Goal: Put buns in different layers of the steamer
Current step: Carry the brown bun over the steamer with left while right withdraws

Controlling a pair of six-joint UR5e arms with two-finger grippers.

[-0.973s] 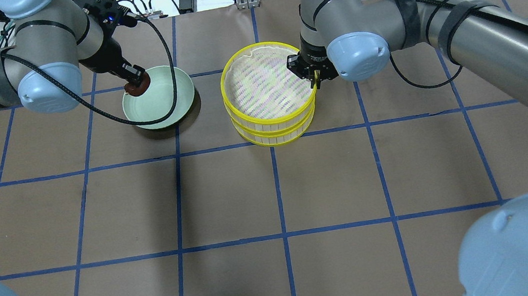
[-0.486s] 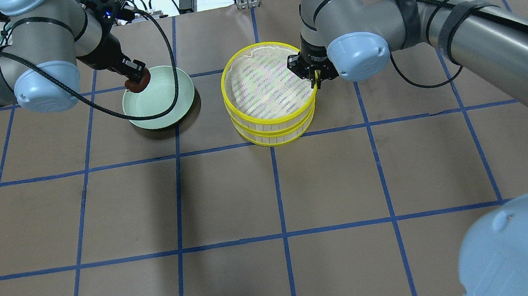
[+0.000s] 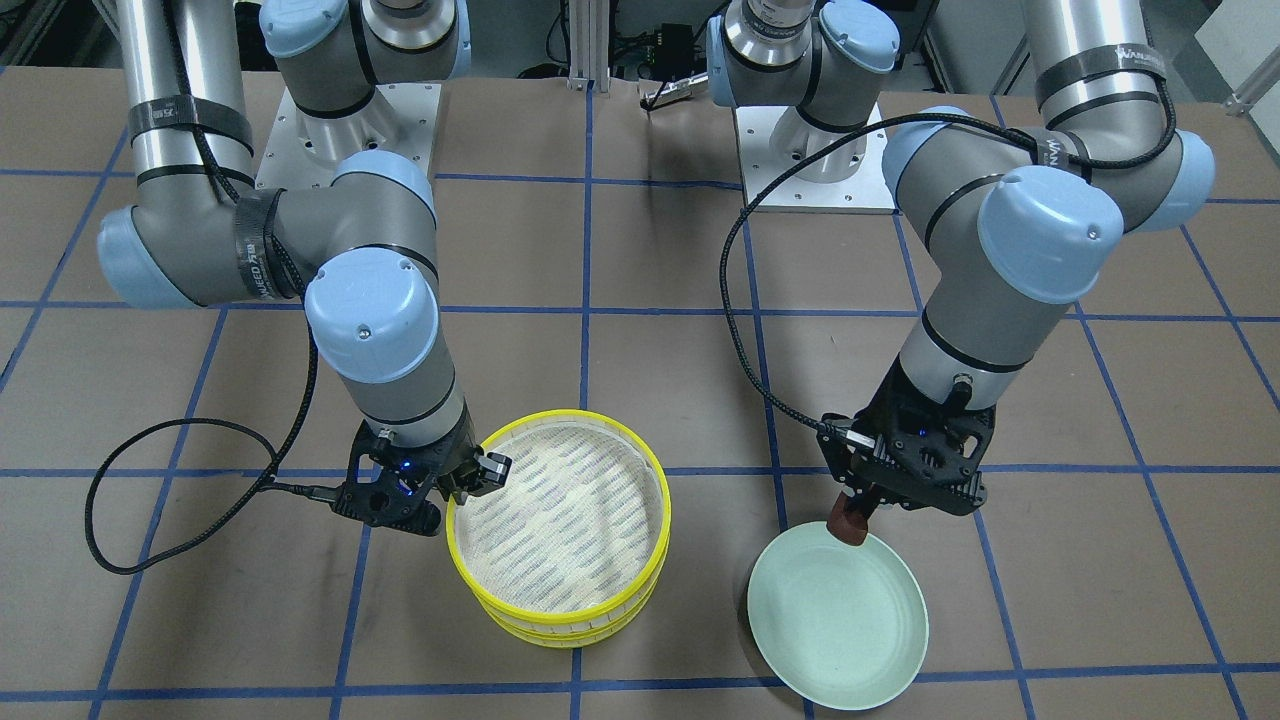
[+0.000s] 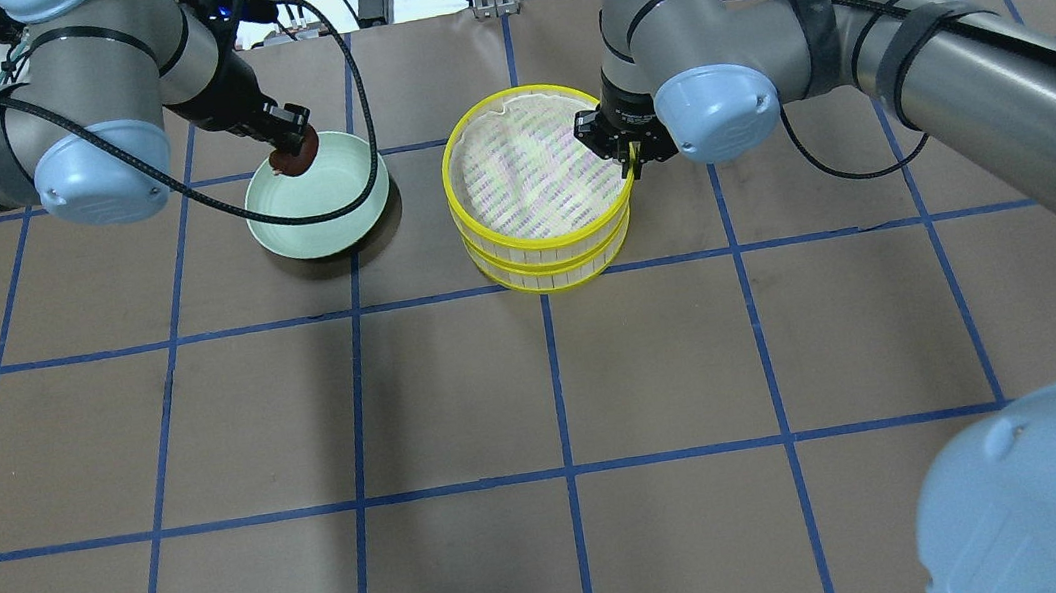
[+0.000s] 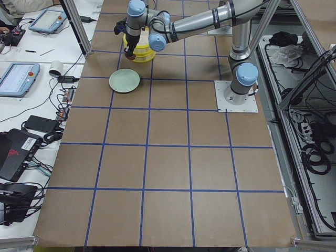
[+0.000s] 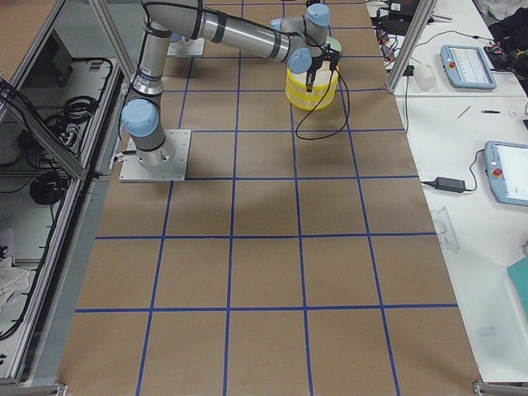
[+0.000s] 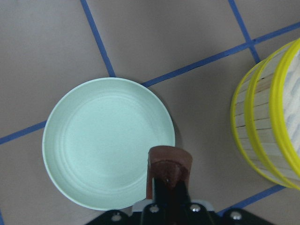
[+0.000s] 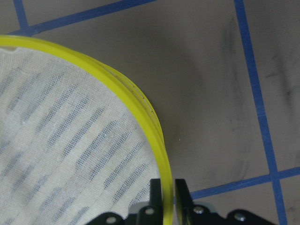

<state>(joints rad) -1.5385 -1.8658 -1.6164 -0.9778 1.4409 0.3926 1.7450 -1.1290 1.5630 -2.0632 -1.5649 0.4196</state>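
Note:
My left gripper (image 4: 288, 148) is shut on the dark reddish-brown bun (image 4: 297, 158) and holds it over the far rim of the mint-green plate (image 4: 321, 211). In the left wrist view the bun (image 7: 168, 159) sits between the fingers above the plate (image 7: 103, 145). The yellow-rimmed steamer (image 4: 541, 236) stands as two stacked trays, and the top mesh is bare. My right gripper (image 4: 629, 159) is shut on the top tray's rim (image 8: 140, 112) at its right side. The cream-white bun is not in view.
The plate (image 3: 840, 625) is empty and stands left of the steamer (image 3: 560, 610) in the overhead view, with a gap between them. A black cable (image 3: 180, 520) from the right wrist loops over the brown, blue-taped table.
My left gripper has lifted the brown bun and carried it a little right and toward the plate's far rim. The right gripper has stayed on the steamer rim.

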